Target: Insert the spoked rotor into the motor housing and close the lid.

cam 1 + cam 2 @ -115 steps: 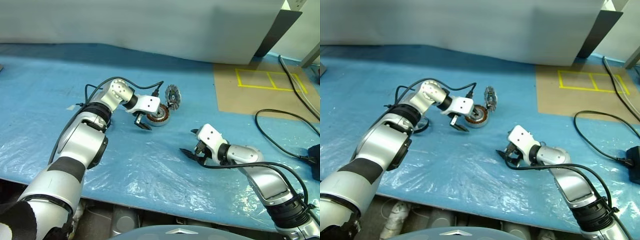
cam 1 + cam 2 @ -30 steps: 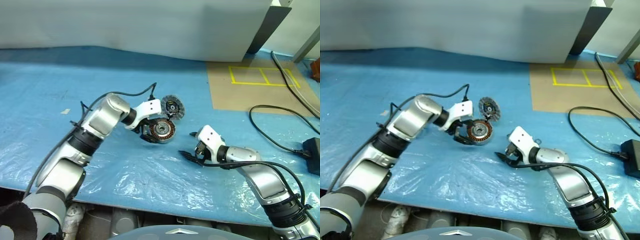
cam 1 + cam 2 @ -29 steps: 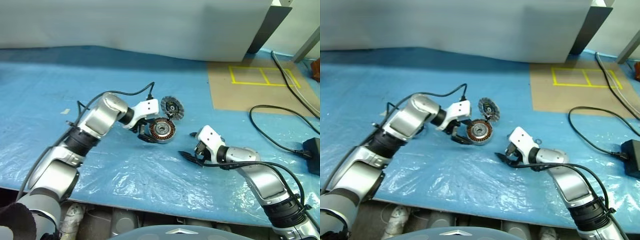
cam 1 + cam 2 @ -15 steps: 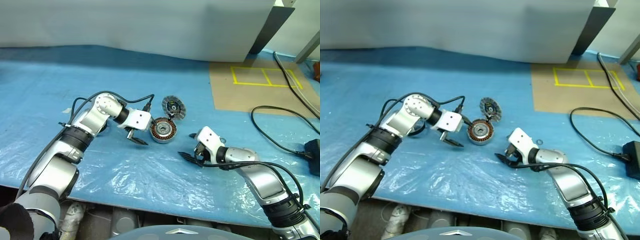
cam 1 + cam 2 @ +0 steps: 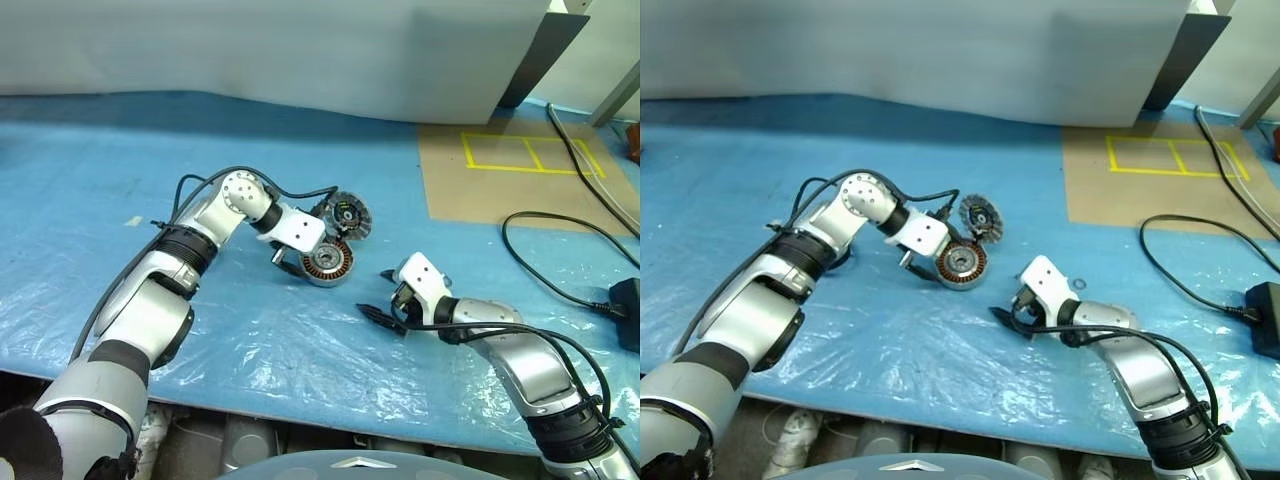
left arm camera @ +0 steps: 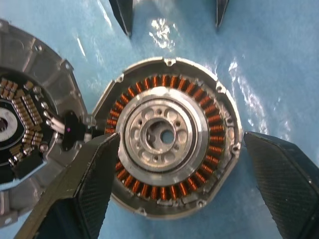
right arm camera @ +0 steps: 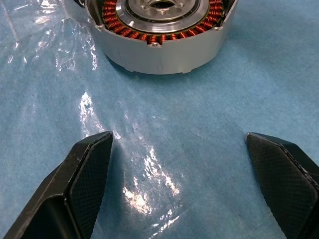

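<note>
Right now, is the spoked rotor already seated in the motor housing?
No: the motor housing shows bare copper windings and its metal hub, with no black ring over them.

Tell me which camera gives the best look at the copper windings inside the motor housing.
The left wrist view: it looks straight down into the motor housing, showing the full winding ring around the hub. The right wrist view shows the side wall and the near arc of windings. The eye views show it small, beside the left gripper.

Blue plastic sheet (image 5: pixel 300 350); black cable (image 5: pixel 560 245) – right; yellow tape (image 5: pixel 525 152).
</note>
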